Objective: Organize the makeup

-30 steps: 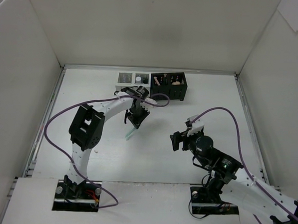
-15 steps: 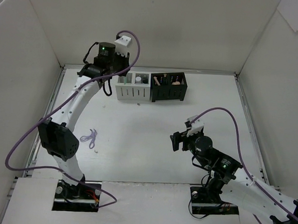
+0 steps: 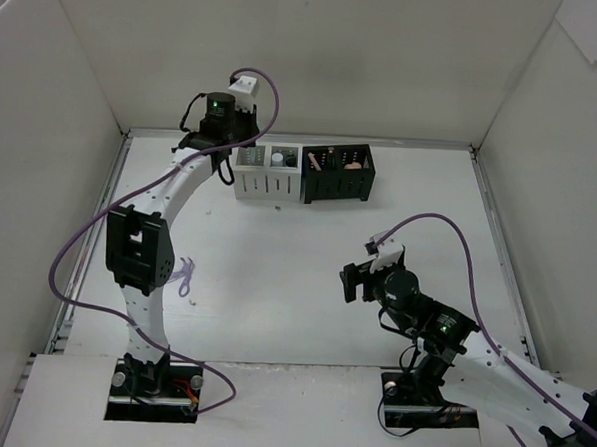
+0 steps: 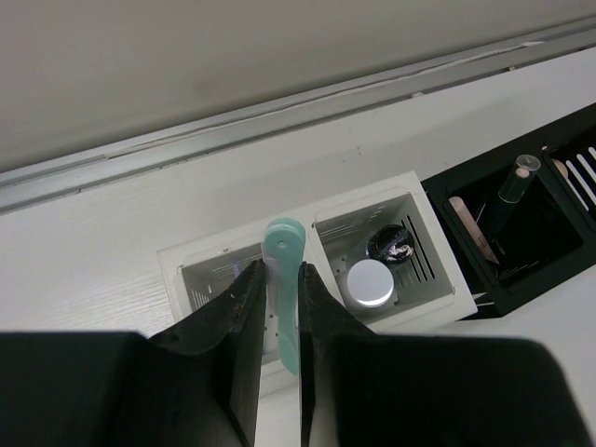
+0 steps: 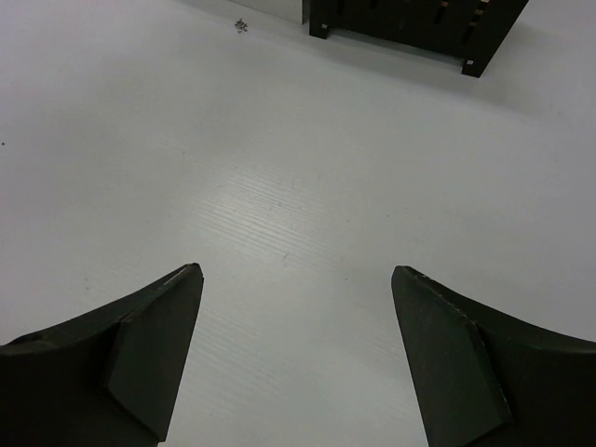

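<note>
Left claw point(image 4: 279, 272), pressed onto a flat mint-green plastic stick point(image 4: 284, 244), arrived over the white slotted box point(image 4: 173, 267).
A second ago it hung mid-worktop; drop into the left compartment looks next. Right claw point(image 5: 293, 279) spread, empty, above bare worktop point(image 5: 279, 168).

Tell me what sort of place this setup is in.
Most likely a lab test cell, not a real dressing room: plain white panel walls box in a white table, with a white slotted box and a black slotted box at its far edge.
</note>
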`<act>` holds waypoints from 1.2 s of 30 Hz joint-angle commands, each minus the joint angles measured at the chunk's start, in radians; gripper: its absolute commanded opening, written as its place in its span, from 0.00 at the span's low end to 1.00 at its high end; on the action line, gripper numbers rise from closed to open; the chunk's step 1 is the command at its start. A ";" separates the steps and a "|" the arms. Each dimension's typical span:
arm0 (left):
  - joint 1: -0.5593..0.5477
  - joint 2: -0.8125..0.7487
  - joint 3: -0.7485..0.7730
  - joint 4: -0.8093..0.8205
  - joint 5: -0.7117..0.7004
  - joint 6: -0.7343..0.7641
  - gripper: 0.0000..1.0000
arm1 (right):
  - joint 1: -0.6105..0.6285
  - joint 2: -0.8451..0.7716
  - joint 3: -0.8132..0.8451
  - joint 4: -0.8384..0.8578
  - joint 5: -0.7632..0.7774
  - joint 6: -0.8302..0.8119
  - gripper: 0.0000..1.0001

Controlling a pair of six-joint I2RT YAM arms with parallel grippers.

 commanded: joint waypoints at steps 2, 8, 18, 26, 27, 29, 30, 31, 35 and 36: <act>0.014 -0.046 -0.011 0.151 -0.023 0.001 0.01 | -0.004 0.023 0.009 0.080 0.039 0.000 0.80; 0.014 -0.057 -0.106 0.272 -0.052 0.013 0.05 | -0.005 0.032 0.008 0.086 0.033 0.000 0.80; 0.003 -0.097 -0.187 0.355 -0.084 0.011 0.17 | -0.007 0.013 0.011 0.079 0.027 0.000 0.80; 0.003 -0.097 -0.171 0.367 -0.109 0.039 0.18 | -0.005 -0.013 0.008 0.063 0.011 0.006 0.80; 0.003 -0.095 -0.178 0.371 -0.109 0.034 0.20 | -0.007 -0.017 0.008 0.063 0.018 0.008 0.80; 0.003 -0.097 -0.204 0.377 -0.109 0.025 0.23 | -0.005 -0.019 0.008 0.063 0.018 0.006 0.80; -0.006 -0.100 -0.214 0.378 -0.112 0.024 0.26 | -0.005 -0.017 0.008 0.063 0.018 0.006 0.81; -0.006 -0.104 -0.236 0.380 -0.113 0.022 0.28 | -0.005 -0.019 0.008 0.063 0.018 0.006 0.80; -0.006 -0.127 -0.286 0.386 -0.132 0.024 0.37 | -0.007 -0.014 0.005 0.065 0.011 0.006 0.80; -0.006 -0.141 -0.301 0.386 -0.138 0.024 0.37 | -0.005 -0.014 0.003 0.068 0.011 0.006 0.80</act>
